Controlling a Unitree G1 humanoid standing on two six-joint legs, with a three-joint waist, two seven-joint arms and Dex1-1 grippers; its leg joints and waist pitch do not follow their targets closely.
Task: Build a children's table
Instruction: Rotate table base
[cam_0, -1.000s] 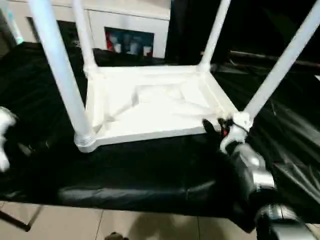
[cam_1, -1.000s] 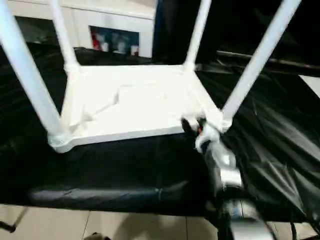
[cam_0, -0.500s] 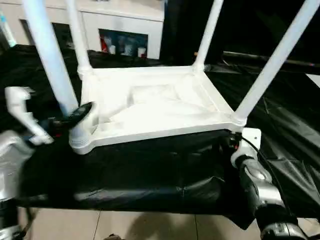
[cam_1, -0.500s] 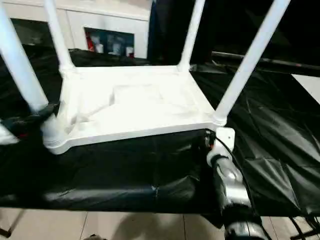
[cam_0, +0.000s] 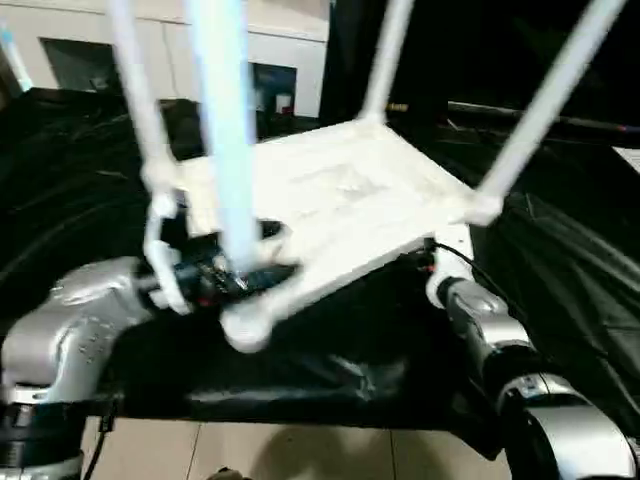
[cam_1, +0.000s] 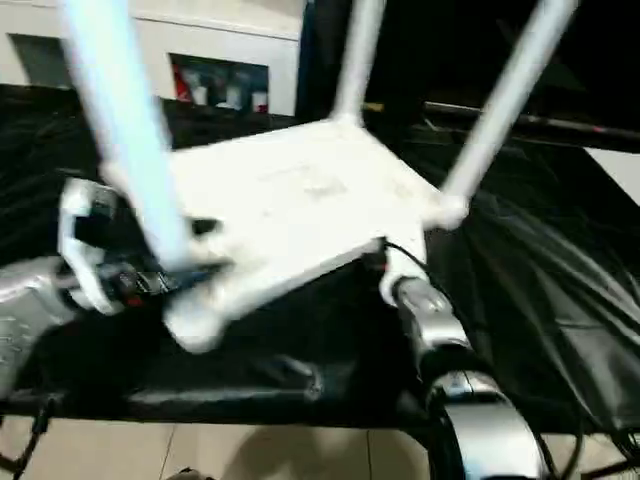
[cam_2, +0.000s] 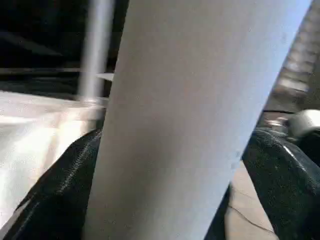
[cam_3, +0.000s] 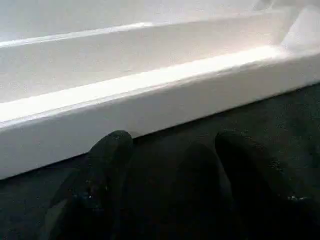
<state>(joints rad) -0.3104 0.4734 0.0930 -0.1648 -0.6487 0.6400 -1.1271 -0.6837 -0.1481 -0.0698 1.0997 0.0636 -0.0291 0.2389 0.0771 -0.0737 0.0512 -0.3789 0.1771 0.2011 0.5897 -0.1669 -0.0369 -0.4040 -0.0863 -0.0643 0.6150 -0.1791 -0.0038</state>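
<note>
Four legs stand in their corner sockets, so by my judgement the assembly itself is done and what is left is to turn the children's table (cam_0: 340, 205) over onto its feet and set it down. It is upside down over the black-covered workbench (cam_0: 560, 270), legs pointing up and out of the top of the head views, and it sits tilted: the corner nearest me on my left is raised above the bench while the right side stays low. The white tabletop shows its ribbed underside, with a raised rim running round it and a rounded socket at each corner. My left gripper (cam_0: 225, 272) has its black fingers (cam_2: 55, 185) spread wide around the near left leg (cam_0: 225, 130), just above its socket; the tube fills the gap between them, so I read this as a grip on the leg. My right gripper (cam_0: 428, 262) is at the front edge of the tabletop near the right corner, its fingers (cam_3: 107, 165) parted and lying on the black cover just beside the rim (cam_3: 165, 100); whether they touch the plastic I cannot tell. Behind the bench a white cabinet (cam_0: 285, 45) with glass doors stands apart from the work.
</note>
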